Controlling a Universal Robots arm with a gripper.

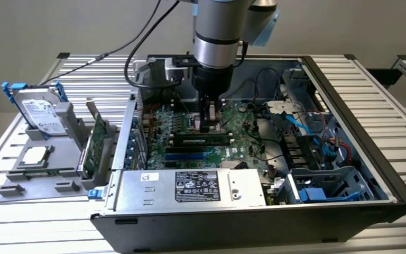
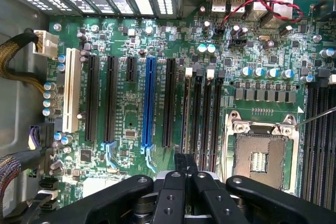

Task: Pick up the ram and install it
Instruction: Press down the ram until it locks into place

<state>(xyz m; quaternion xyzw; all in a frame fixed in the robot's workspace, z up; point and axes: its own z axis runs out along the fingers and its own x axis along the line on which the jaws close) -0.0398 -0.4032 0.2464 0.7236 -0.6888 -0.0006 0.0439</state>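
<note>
I count one ram [image 1: 201, 141] seated mid-motherboard [image 1: 242, 124], long axis across the exterior view; my gripper [image 1: 208, 127] is pressed together, empty.

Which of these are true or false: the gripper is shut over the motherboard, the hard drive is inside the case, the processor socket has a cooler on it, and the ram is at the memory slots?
1. The gripper is shut over the motherboard. True.
2. The hard drive is inside the case. False: it stands in the grey holder outside the case, at the exterior view's left.
3. The processor socket has a cooler on it. False: it is bare.
4. The ram is at the memory slots, close by the gripper. True.
</note>
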